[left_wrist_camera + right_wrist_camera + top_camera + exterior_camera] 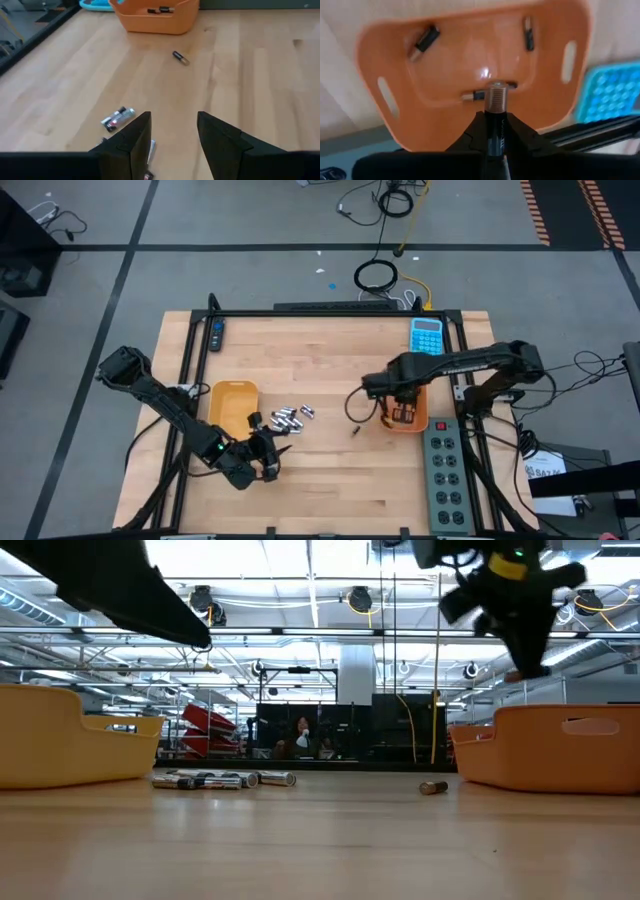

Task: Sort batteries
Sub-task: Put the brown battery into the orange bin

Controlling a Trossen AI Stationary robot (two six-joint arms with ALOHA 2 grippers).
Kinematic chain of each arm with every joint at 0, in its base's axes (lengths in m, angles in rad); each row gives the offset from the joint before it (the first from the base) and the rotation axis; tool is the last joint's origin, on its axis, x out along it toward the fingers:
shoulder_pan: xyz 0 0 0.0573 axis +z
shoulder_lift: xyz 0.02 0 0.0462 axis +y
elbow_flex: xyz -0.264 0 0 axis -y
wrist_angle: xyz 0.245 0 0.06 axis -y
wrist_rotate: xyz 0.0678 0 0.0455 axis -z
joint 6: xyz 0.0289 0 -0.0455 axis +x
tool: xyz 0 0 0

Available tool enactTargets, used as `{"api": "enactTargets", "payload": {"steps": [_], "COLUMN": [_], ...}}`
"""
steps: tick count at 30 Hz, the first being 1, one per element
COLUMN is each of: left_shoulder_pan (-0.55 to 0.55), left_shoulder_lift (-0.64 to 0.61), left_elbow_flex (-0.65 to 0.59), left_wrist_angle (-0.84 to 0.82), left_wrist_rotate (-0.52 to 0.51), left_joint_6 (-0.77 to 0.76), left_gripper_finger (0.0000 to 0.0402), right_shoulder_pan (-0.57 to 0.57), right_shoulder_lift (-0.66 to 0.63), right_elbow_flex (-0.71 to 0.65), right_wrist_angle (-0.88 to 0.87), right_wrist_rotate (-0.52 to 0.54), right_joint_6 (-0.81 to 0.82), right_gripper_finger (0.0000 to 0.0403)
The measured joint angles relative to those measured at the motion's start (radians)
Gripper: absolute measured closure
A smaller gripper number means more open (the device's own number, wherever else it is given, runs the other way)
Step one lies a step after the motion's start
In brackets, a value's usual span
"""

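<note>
We see the right gripper [495, 135] pinched tight on a dark battery [496, 112] with a copper-coloured end, held above the orange tray [470, 35], where three batteries already lie; the right arm reaches in from the table's right side over that tray; the left gripper [172, 137] stands part open and empty, raised beside the silvery batteries [293, 417] near the yellow tray [230, 405]; one stray battery [355, 430] lies between.

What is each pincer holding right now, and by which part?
The right pincer grips a dark battery by its upper end, its copper-coloured end poking out over the orange tray. The left pincer stands open, holding nothing.
</note>
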Motion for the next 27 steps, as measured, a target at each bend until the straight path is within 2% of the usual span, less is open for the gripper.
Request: {"api": "enactTargets", "payload": {"steps": [3, 7, 12, 18, 23, 27], "left_shoulder_pan": [0.018, 0.021, 0.027, 0.054, 0.06, 0.058], "left_shoulder_lift": [0.0, 0.0, 0.0, 0.0, 0.0, 0.0], "left_elbow_flex": [0.0, 0.0, 0.0, 0.0, 0.0, 0.0], "left_wrist_angle": [0.0, 0.0, 0.001, 0.002, 0.002, 0.006], "left_wrist_rotate": [0.0, 0.021, 0.027, 0.068, 0.076, 0.076], "left_joint_6": [0.005, 0.037, 0.061, 0.08, 0.08, 0.073], "left_gripper_finger": [0.0231, 0.0231, 0.0231, 0.0231, 0.0231, 0.0231], "right_shoulder_pan": [-0.005, -0.006, -0.006, -0.006, -0.005, 0.026], "right_shoulder_lift": [-0.03, -0.044, -0.045, -0.045, -0.045, -0.04], "right_elbow_flex": [-0.102, -0.22, -0.279, -0.254, -0.173, -0.069], "right_wrist_angle": [0.036, 0.18, 0.267, 0.261, 0.229, 0.29], "right_wrist_rotate": [-0.024, -0.033, -0.06, -0.069, -0.068, -0.033], "right_joint_6": [0.015, 0.038, 0.038, 0.038, 0.041, 0.051], "right_gripper_finger": [0.0373, 0.0364, 0.0321, 0.028, 0.0274, 0.0274]}}
